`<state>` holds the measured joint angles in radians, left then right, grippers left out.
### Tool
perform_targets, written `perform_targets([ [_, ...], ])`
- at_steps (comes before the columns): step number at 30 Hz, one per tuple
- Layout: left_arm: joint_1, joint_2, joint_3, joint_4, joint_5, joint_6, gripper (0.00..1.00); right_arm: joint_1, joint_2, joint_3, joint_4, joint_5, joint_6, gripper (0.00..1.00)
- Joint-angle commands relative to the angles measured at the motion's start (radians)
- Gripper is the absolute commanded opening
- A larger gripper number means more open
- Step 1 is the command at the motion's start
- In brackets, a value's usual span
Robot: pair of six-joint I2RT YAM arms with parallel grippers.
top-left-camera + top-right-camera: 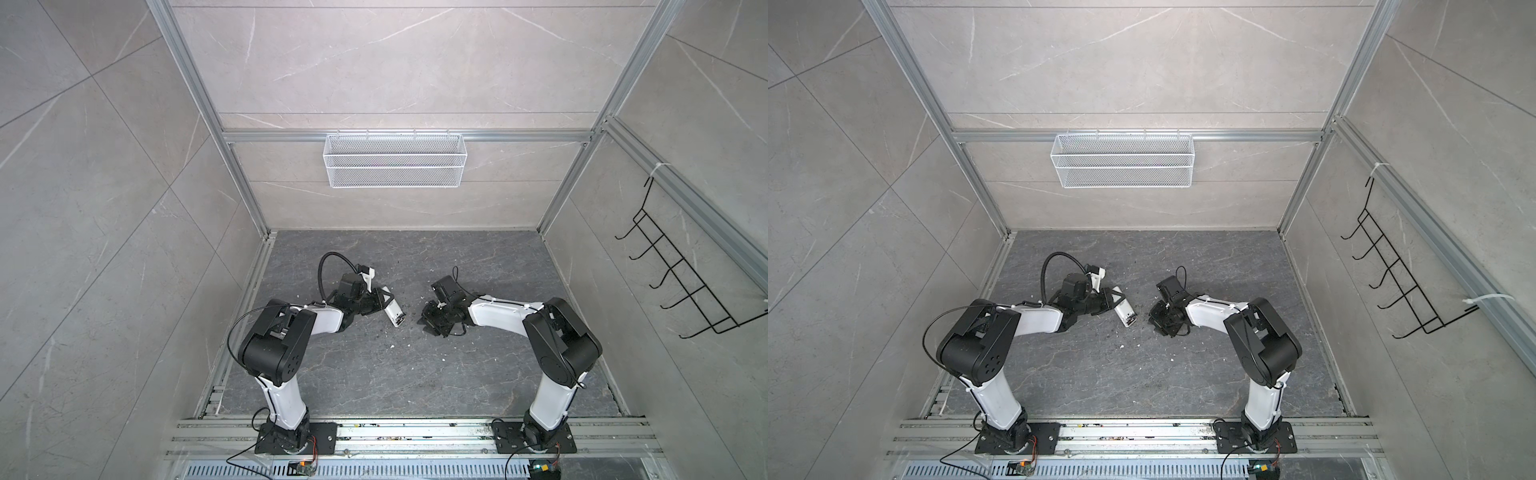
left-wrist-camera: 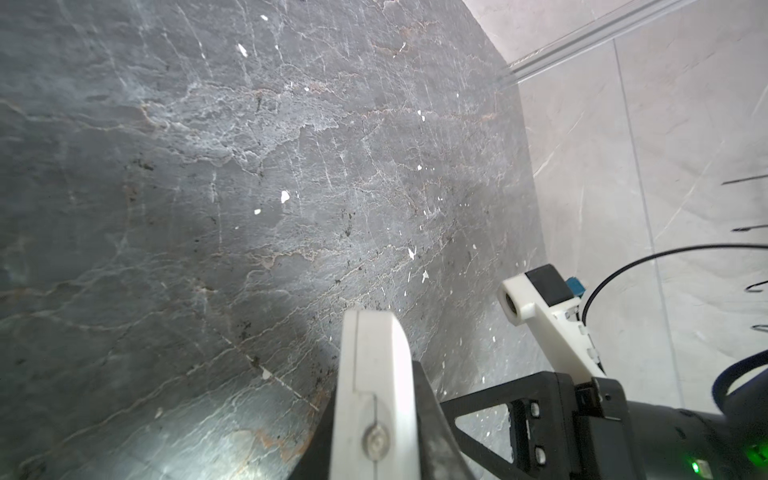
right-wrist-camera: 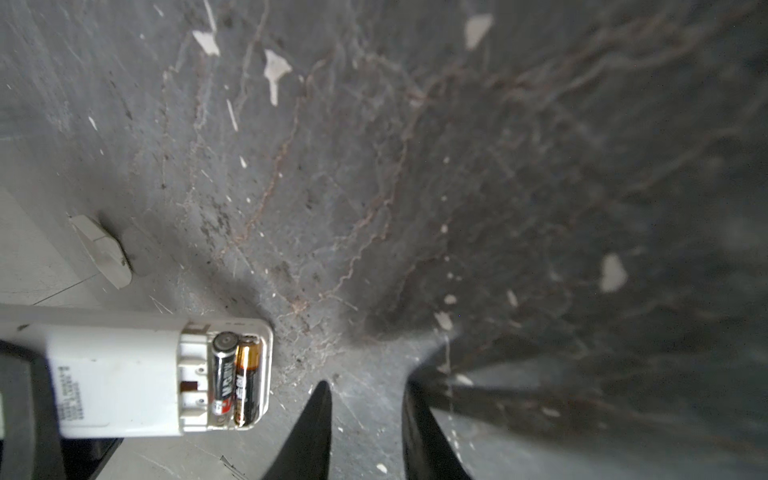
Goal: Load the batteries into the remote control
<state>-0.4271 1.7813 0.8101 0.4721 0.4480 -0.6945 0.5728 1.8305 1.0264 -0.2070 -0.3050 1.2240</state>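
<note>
Even overhead light, soft wrist views
In both top views the dark slab [image 1: 395, 374] [image 1: 1121, 374] was evenly lit and sharp, shadows faint; frame rails [image 1: 198, 83] bowed outward toward 10 and 2 o'clock. The right wrist view blurred and darkened away from the remote control [image 3: 116, 374]; the left wrist view caught a pale sheen on the slab.

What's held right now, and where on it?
Left gripper clamps the remote control across its body, away from the open battery end. Right gripper holds nothing.

White remote control [image 3: 116, 374], back up; batteries [image 3: 226, 374] in open compartment
</note>
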Motion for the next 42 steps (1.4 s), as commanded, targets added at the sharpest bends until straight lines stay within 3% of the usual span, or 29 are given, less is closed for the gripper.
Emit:
perform_targets([
  [1, -0.020, -0.075, 0.035, -0.098, -0.100, 0.123, 0.00, 0.009, 0.042, 0.016, -0.024, 0.001, 0.017, 0.31],
  [4, -0.065, -0.126, 0.066, -0.214, -0.211, 0.235, 0.00, 0.021, 0.051, 0.026, -0.023, -0.001, 0.025, 0.31],
  [9, -0.072, -0.129, 0.068, -0.217, -0.252, 0.241, 0.00, 0.059, 0.070, 0.032, 0.042, -0.041, 0.088, 0.30],
  [16, -0.085, -0.142, 0.050, -0.227, -0.364, 0.244, 0.00, 0.095, 0.071, 0.036, 0.040, 0.017, 0.126, 0.30],
  [22, -0.078, -0.136, 0.055, -0.230, -0.327, 0.203, 0.00, 0.096, 0.107, 0.049, 0.013, 0.030, 0.108, 0.28],
  [25, -0.072, -0.153, 0.052, -0.225, -0.307, 0.188, 0.00, 0.094, 0.101, 0.088, -0.064, 0.032, 0.029, 0.27],
  [29, -0.071, -0.189, 0.046, -0.227, -0.277, 0.179, 0.00, 0.097, -0.003, 0.111, -0.218, 0.074, -0.125, 0.27],
  [34, -0.071, -0.210, 0.033, -0.198, -0.239, 0.142, 0.00, 0.095, -0.160, 0.101, -0.397, 0.230, -0.225, 0.32],
  [42, -0.058, -0.200, -0.003, -0.091, -0.145, 0.043, 0.00, 0.094, -0.055, 0.196, -0.565, 0.324, -0.098, 0.31],
])
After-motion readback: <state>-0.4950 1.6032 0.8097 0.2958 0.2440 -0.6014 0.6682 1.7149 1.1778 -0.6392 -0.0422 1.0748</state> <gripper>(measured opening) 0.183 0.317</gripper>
